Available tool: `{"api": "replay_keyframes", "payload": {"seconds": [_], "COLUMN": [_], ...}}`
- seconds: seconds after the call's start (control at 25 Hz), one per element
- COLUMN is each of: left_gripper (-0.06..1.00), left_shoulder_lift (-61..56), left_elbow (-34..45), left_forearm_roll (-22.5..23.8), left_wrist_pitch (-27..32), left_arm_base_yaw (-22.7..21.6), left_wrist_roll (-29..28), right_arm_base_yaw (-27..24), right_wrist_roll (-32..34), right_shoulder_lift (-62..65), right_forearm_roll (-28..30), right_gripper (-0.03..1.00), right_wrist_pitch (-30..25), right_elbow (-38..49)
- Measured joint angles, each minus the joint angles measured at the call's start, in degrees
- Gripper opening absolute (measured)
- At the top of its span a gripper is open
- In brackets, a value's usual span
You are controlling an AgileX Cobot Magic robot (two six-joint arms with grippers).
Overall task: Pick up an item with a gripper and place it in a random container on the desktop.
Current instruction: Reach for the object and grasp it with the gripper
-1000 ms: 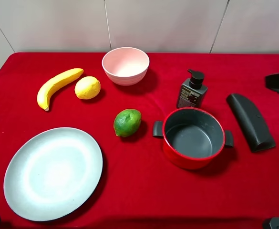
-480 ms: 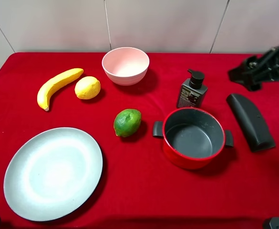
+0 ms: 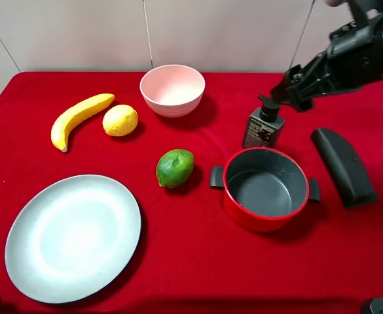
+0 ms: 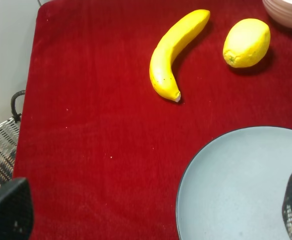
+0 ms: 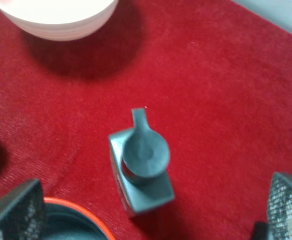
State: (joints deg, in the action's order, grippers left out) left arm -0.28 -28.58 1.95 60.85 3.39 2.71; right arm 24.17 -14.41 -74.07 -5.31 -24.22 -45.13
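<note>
The large round pale grey-blue plate (image 3: 73,237) sits unmoved front-left. The black right gripper (image 3: 294,91) has swung in over the small dark grey pump bottle (image 3: 263,124), which stands upright just behind the red two-handled pot (image 3: 265,190); its jaws are spread wide. The left gripper (image 4: 150,210) has its jaws spread too.

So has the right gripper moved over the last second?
Yes. The right gripper has swung left from the view's right edge and now hangs open over the pump bottle, which has not shifted.

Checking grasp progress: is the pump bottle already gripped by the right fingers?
No: the pump bottle stands free on the red cloth, with the fingers wide apart on either side, not touching it.
</note>
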Motion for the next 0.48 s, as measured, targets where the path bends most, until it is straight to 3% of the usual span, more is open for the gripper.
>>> {"api": "replay_keyframes", "payload": {"seconds": [0.48], "left_gripper": [0.99], "left_shoulder_lift": [0.0], "left_elbow": [0.0], "left_forearm_roll": [0.0], "left_wrist_pitch": [0.0], "left_arm_base_yaw": [0.0], "left_wrist_roll": [0.0], "right_arm_base_yaw": [2.6], "right_wrist_roll": [0.0], "right_shoulder_lift": [-11.7], "right_forearm_roll": [-0.4], "right_gripper": [0.69], "right_wrist_pitch": [0.0], "right_elbow": [-7.5]}}
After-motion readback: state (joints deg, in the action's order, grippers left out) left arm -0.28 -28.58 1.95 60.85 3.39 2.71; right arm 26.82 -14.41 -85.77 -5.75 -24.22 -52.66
